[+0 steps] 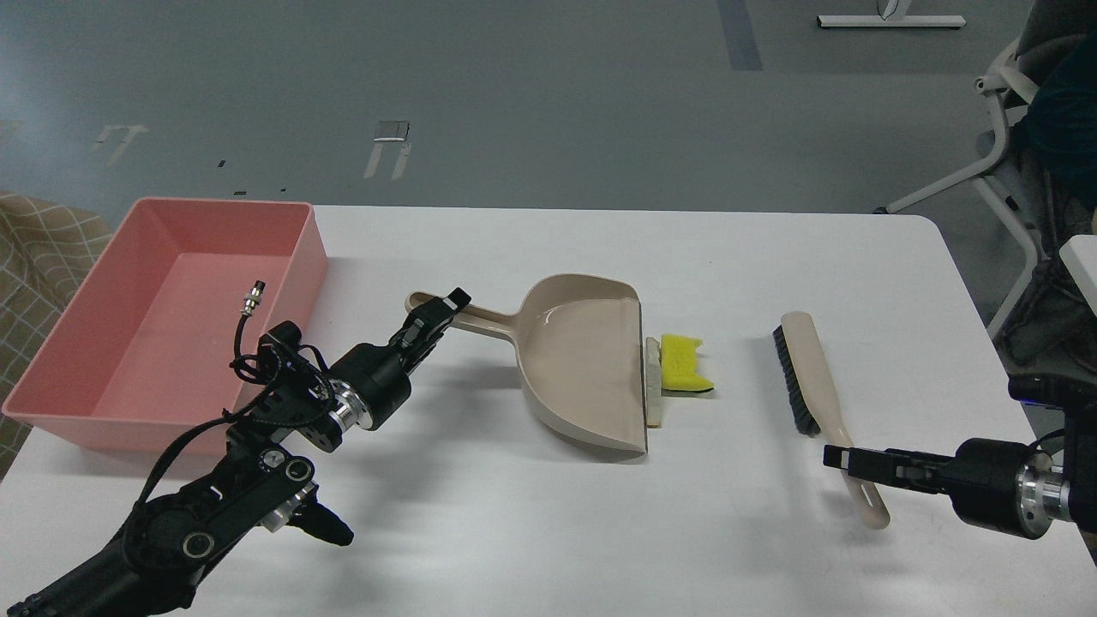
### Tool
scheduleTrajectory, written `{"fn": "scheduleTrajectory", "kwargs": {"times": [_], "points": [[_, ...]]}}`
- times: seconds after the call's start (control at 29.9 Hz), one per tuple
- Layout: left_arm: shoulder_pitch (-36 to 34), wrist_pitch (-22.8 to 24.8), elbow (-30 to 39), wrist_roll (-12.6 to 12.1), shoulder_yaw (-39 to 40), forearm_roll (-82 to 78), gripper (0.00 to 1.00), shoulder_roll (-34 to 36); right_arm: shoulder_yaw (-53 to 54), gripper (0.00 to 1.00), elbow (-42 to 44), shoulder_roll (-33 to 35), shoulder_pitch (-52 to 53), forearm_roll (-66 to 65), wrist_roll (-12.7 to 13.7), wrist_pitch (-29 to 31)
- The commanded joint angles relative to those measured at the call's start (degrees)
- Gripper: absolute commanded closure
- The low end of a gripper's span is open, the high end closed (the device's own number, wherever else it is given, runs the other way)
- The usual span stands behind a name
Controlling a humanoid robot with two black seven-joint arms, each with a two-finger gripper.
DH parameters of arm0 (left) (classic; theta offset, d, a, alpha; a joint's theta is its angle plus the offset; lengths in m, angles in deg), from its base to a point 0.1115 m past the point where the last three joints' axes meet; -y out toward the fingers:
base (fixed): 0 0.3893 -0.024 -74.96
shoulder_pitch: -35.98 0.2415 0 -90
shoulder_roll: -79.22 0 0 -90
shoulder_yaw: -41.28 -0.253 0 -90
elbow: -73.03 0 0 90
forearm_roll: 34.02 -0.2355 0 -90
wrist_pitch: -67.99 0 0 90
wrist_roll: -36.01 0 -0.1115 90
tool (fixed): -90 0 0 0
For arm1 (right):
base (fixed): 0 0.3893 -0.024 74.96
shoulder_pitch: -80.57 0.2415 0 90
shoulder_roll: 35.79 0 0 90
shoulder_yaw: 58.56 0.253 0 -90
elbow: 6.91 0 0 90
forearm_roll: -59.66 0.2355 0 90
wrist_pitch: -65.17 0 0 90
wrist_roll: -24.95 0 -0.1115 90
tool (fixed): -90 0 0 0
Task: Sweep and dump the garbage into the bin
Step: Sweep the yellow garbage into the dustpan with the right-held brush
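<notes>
At the far left of a white table (600, 514) sat a shallow salmon-pink bin (171, 317), rectangular with sloped sides, its near rim partly hidden by the robot's left arm. That black arm reached up from the lower left corner, and the left gripper (435, 319) held a beige dustpan by its handle. The dustpan (583, 368) was near the middle of the table, handle raised and pointing left toward the bin, open mouth facing right. Touching the dustpan's front lip lay a thin beige-grey strip (653, 381), running along the edge. Just beside that strip, on its right, lay a bright yellow notched sponge piece (684, 364). Both scraps were on the table, well apart from the bin. Farther right lay a beige brush (814, 386) with black bristles, its handle pointing toward the viewer. The right gripper (844, 458), coming in from the right edge, sat at the brush handle; its fingers overlapped, so their state could not be told.
</notes>
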Motion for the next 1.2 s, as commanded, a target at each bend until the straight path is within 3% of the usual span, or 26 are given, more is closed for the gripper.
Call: {"fn": "scheduleTrajectory", "kwargs": {"times": [0.0,0.5,0.67,0.7,1.17], "points": [[-0.20,0.00,0.00,0.01,0.05,0.00,1.00,0.00,-0.16,0.57,-0.09,-1.65,0.09,0.10,1.22,0.08],[-0.02,0.00,0.00,0.01,0.05,0.09,1.00,0.00,-0.16,0.58,-0.09,-1.66,0.09,0.10,1.93,0.08],[-0.20,0.00,0.00,0.01,0.05,0.09,1.00,0.00,-0.08,0.96,-0.18,-1.66,0.09,0.10,1.93,0.08],[-0.02,0.00,0.00,0.10,0.05,0.09,1.00,0.00,-0.08,0.99,-0.18,-1.66,0.00,0.19,1.93,0.08],[-0.20,0.00,0.00,0.10,0.05,0.09,1.00,0.00,0.45,1.00,0.52,-1.66,2.20,0.10,2.81,0.08]]}}
